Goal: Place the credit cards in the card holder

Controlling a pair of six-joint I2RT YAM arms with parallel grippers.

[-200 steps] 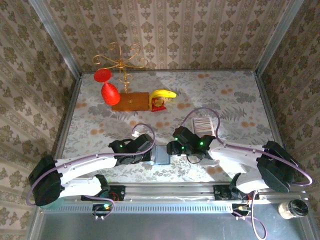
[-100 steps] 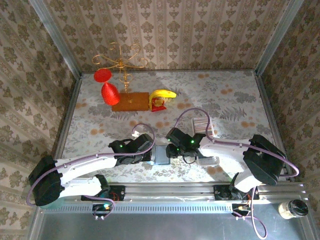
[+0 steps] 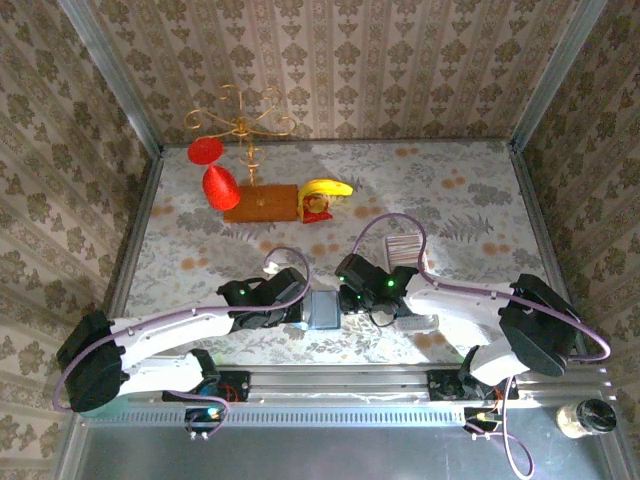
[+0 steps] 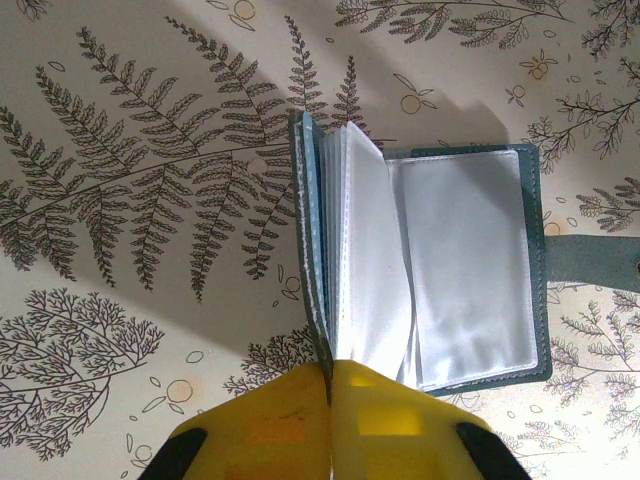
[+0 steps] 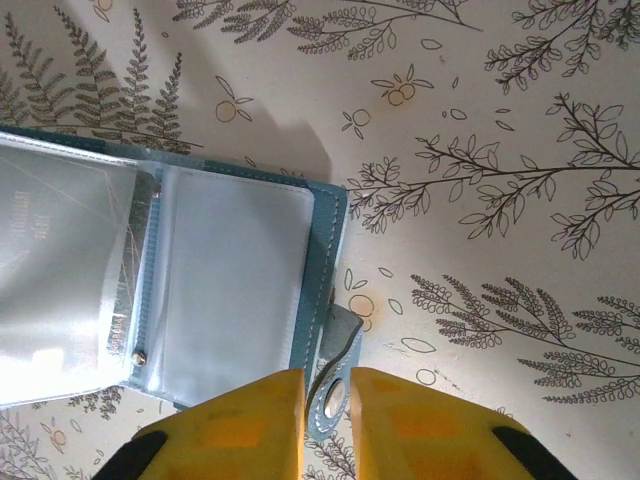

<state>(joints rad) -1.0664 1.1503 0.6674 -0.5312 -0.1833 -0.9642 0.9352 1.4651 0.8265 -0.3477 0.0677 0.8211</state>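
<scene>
Lying open by the middle of the table's [image 3: 470, 190] near edge, the card holder [image 3: 324, 310] sits between both arms. The left end effector [image 4: 330, 372] is pinched tight on its left cover. The right end effector [image 5: 325, 388] is narrow, closed on the snap tab [image 5: 341, 345]. The cards [image 3: 403, 249] stand farther back, right of centre.

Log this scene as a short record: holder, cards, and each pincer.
holder: open between the two arms, clear sleeves showing
cards: pale striped row on the far side of the right arm
left pincer: shut on the edge of the holder's raised cover
right pincer: nearly closed, snap tab pinched in the narrow gap
</scene>
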